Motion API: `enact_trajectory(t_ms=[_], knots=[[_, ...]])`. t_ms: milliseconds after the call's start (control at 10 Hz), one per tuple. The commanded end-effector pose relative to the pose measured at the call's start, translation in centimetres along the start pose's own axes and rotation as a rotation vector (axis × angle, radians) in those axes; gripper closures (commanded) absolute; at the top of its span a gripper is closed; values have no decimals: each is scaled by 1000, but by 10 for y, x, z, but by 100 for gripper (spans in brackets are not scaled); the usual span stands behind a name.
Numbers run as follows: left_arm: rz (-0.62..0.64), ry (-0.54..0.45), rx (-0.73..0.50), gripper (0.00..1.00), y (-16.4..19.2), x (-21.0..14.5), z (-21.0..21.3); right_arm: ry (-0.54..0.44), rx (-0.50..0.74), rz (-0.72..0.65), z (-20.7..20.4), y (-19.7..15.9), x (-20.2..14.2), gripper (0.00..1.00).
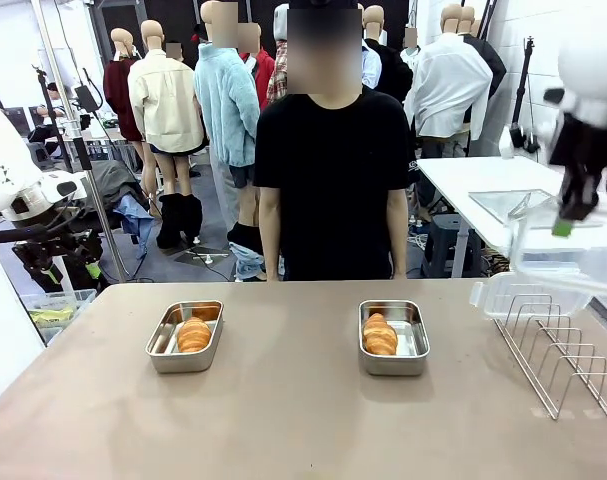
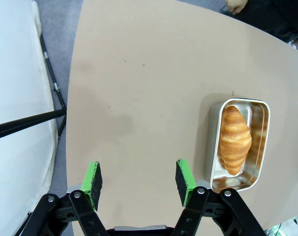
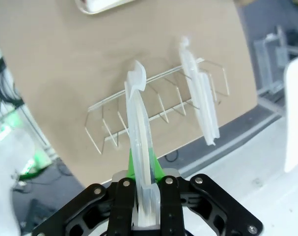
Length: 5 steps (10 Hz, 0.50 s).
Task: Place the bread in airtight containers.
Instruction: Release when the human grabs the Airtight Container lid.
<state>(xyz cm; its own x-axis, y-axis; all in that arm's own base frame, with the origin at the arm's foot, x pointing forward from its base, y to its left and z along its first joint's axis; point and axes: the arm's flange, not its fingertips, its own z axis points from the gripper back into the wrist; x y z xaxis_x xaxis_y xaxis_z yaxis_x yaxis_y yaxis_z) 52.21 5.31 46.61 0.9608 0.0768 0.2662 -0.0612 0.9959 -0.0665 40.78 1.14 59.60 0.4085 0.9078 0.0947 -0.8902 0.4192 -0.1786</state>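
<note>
Two steel airtight containers stand open on the table, the left one (image 1: 185, 350) and the right one (image 1: 393, 352), each holding one golden piece of bread (image 1: 194, 334) (image 1: 380, 334). My right gripper (image 1: 563, 224) hangs high at the far right above the wire rack, shut on a clear plastic lid (image 1: 563, 255). Its wrist view shows that lid (image 3: 139, 128) edge-on between the pads (image 3: 133, 164). My left gripper (image 2: 139, 179) is open and empty above bare table. A container (image 2: 259, 147) with bread (image 2: 234, 140) lies to its right.
A wire rack (image 1: 563, 350) stands at the table's right edge, with a second clear lid (image 3: 200, 93) upright in its slots. A person in a black shirt (image 1: 333, 170) stands at the far side. A white table with a metal tray (image 1: 513, 205) is behind on the right.
</note>
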Motion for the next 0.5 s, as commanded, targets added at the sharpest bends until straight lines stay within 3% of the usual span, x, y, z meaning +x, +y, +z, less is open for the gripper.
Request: enact_trajectory(t_ms=[0,200,400], knots=[[-10,-2,12,22,1,0,2,-59,-27,-189,18,-45,46,100],[-10,-2,12,22,1,0,2,-160,-42,-385,23,-90,90,100],[-10,-2,12,22,1,0,2,-239,118,-409,7,-127,127,100]])
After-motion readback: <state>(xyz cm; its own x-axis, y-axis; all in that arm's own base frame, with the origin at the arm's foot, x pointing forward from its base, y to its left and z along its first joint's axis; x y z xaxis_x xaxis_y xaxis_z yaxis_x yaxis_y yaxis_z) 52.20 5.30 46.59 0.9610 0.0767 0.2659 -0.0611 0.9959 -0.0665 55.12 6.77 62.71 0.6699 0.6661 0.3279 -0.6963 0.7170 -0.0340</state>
